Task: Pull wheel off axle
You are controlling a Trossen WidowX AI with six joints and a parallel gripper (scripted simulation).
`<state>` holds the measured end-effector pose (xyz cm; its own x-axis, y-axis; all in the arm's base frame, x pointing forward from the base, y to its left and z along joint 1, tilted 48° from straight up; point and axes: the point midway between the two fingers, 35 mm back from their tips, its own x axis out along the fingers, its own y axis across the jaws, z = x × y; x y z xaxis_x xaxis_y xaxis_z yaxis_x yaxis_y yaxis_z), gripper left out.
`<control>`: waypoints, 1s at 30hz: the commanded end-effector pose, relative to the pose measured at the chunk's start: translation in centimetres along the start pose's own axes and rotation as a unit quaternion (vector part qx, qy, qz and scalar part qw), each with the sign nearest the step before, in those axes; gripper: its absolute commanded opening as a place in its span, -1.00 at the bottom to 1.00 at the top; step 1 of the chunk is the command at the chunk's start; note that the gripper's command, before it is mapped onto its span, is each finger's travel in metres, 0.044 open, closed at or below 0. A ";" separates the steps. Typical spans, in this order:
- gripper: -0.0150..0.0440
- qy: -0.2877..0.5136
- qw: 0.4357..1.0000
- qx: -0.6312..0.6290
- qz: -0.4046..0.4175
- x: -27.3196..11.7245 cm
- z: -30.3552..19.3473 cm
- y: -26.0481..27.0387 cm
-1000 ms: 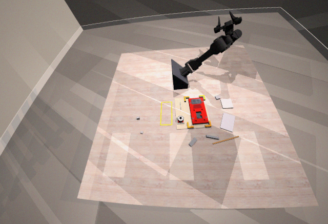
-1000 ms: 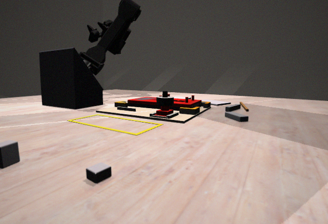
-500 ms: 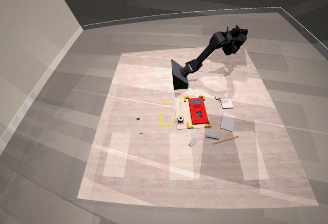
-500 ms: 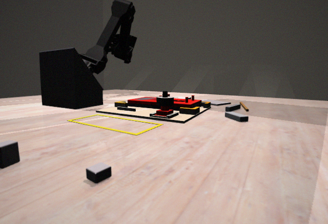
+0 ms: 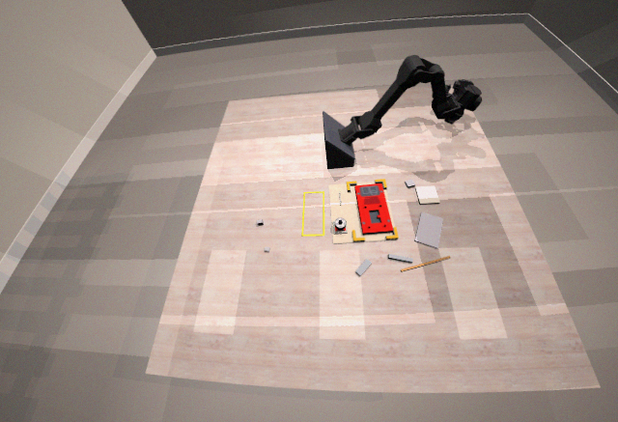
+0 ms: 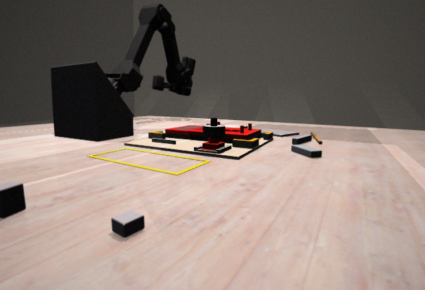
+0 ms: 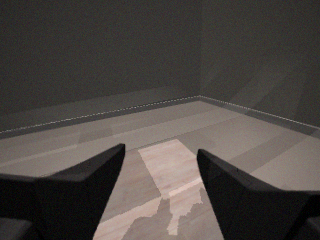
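Note:
The wheel (image 5: 343,226) (image 6: 214,131) sits on the upright axle, whose black tip (image 6: 214,121) sticks out above it. A red block (image 6: 213,145) carries the axle on the near-left corner of the cream board (image 5: 344,208) (image 6: 185,149). The marked area (image 5: 324,213) (image 6: 194,167) is a yellow outline on the table just left of the board, with nothing inside it. My gripper (image 7: 161,151) is open and empty. It is raised far behind the wheel and to its right in the top view. Its fingertips are hard to make out in the top and exterior views.
A red panel (image 5: 380,225) (image 6: 220,138) lies on the board between yellow corner brackets. Right of the board are a white block (image 5: 428,194) and a grey plate (image 5: 430,230). Grey bars (image 5: 363,267) (image 5: 400,258) and an orange stick (image 5: 425,264) lie nearer; small blocks (image 5: 260,222) (image 6: 127,223) lie left.

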<state>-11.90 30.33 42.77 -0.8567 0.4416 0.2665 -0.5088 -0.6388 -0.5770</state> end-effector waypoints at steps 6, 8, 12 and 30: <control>0.53 0.106 0.982 0.092 -0.129 -5.8 -5.4 -7.1; 0.53 0.128 0.972 0.113 -0.162 -7.6 -6.5 -8.7; 0.53 0.166 0.946 0.155 -0.232 -11.9 -8.4 -11.4; 0.53 0.247 0.744 0.323 -0.530 -34.8 -12.3 -16.3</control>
<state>24.41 34.20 34.89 0.0378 0.9979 -0.0520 -0.9750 0.0483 0.2169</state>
